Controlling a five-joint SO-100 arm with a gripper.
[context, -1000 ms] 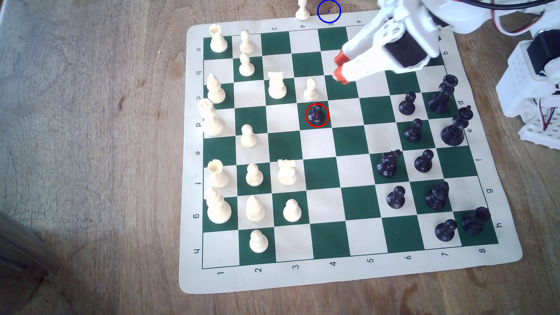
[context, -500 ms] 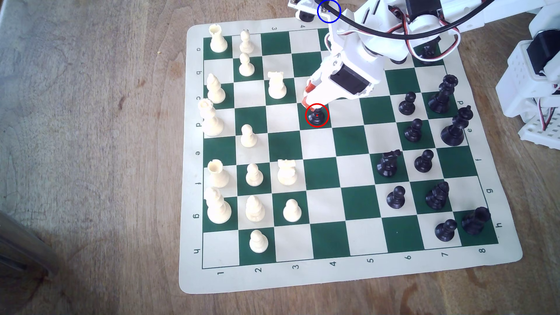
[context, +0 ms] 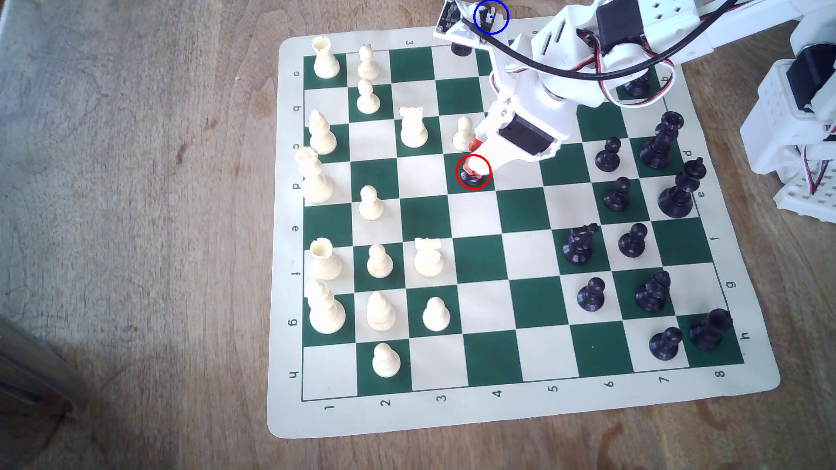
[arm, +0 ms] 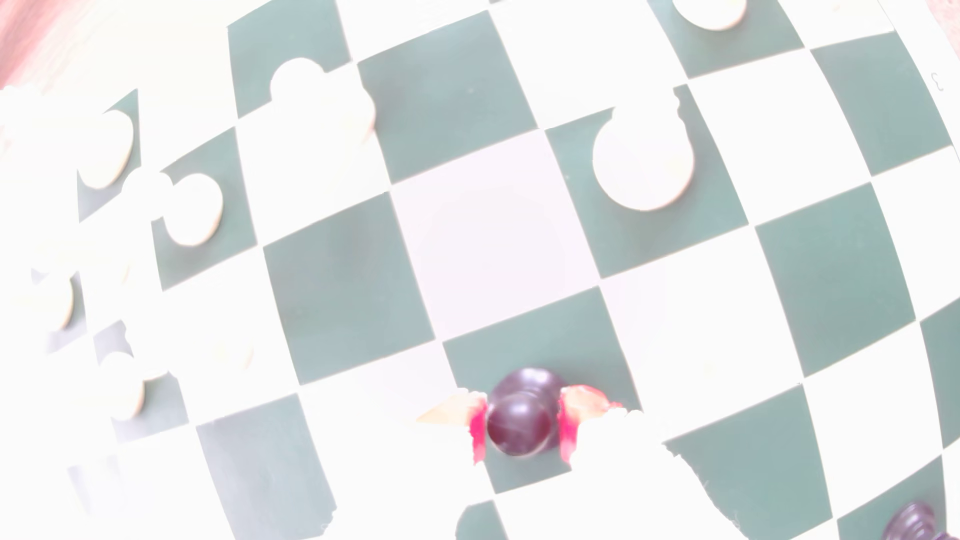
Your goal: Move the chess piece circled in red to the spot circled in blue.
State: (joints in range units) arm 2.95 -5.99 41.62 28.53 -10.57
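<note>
Board squares run green and cream on the chess mat (context: 289, 406). Mid-board, inside the red ring, the black pawn (context: 472, 179) stands on a green square — the gripper (context: 473, 159) straddles its ball head (red-tipped fingers (arm: 477, 433) at either side; contact unclear). Farther off, the blue ring (context: 491, 17) sits at the mat's far rim.

Black pawn (context: 472, 179) upright on green square

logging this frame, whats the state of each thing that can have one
black pawn: upright on its green square, head between the red pads, not lifted
end effector: mostly closed, pads on either side of the pawn's head, contact unclear
blue ring: no piece seen in it, arm parts overlap it
cream pawn: upright, beside the end effector
</note>
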